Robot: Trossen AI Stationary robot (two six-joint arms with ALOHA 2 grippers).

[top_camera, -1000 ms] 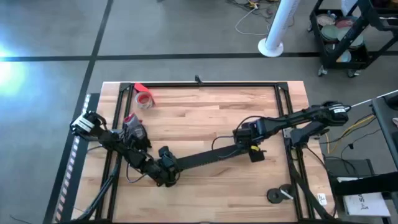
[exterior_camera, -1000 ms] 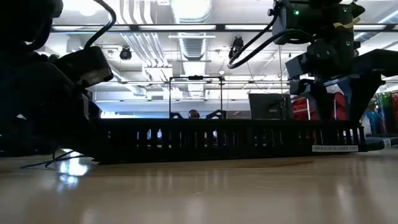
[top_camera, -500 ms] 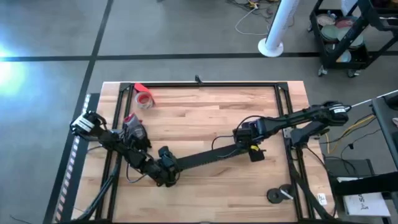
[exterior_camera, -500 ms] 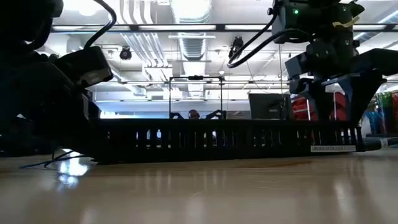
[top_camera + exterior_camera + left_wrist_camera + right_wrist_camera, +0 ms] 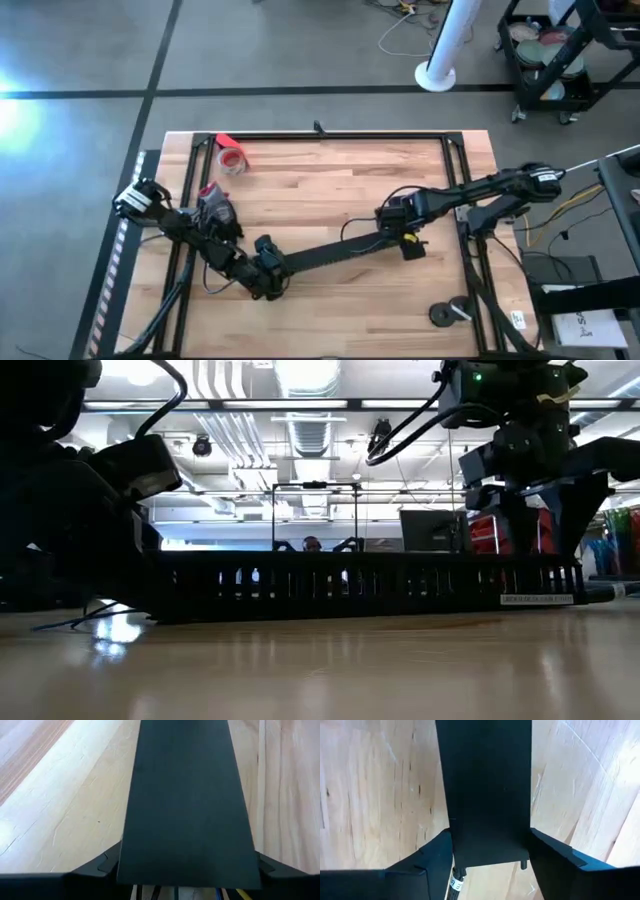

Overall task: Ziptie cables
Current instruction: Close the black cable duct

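on the wooden table (image 5: 330, 190): i am holding a wide black strip (image 5: 330, 255) between both arms.
left gripper (image 5: 268, 280): clamping one strip end.
right gripper (image 5: 392, 225): clamping the other.
cables, ziptie: i am not finding either.
risk: strip buckling if the arms crowd together.
room: bright ceiling lights glaring.

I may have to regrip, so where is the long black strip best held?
Near either end, from above, clamping across its narrow width: the black strip lies flat and long on the table, and the left gripper and right gripper hold its ends that way.
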